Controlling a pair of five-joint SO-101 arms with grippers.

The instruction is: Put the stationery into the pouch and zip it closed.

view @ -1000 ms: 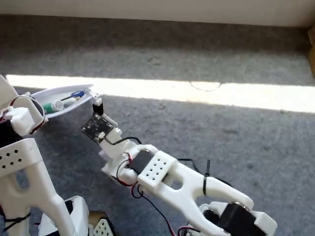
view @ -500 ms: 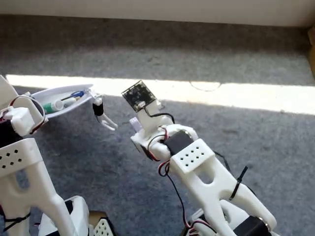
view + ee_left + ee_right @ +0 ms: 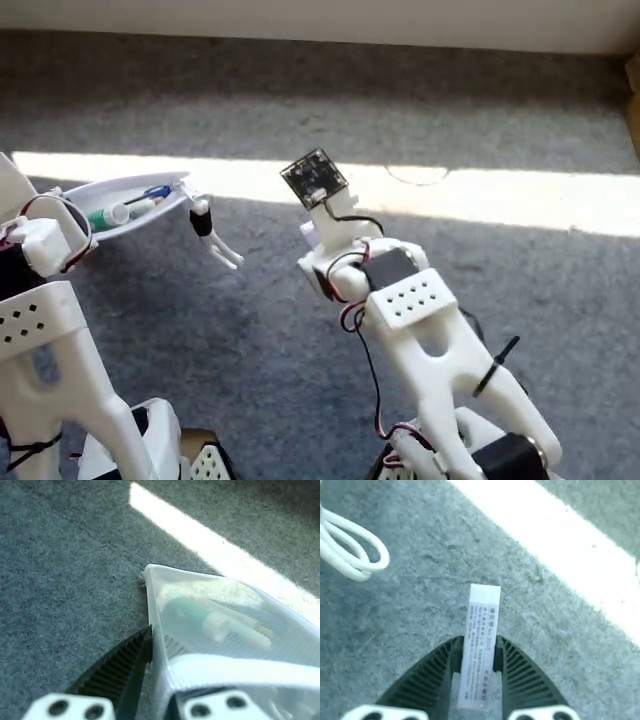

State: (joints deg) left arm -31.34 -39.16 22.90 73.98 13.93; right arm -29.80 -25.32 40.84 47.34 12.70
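The right gripper (image 3: 477, 647) is pinching a white sleeved eraser (image 3: 483, 625) around its middle. Its fingers are closed narrowly on the eraser's sides, with the long axis pointing straight out past the fingertips. The left gripper (image 3: 156, 652) is clamping one edge of the clear pouch (image 3: 120, 208) at the scene's left, with stationery lying inside. The pouch is sitting well to the left of the eraser, and its white zipper cord (image 3: 218, 243) is dangling between them, but the eraser is moving rightward, away from the pouch.

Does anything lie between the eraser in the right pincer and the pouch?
The zipper pull with its white cord loop sits between the eraser and the pouch, at the pouch's end; nothing else visible.
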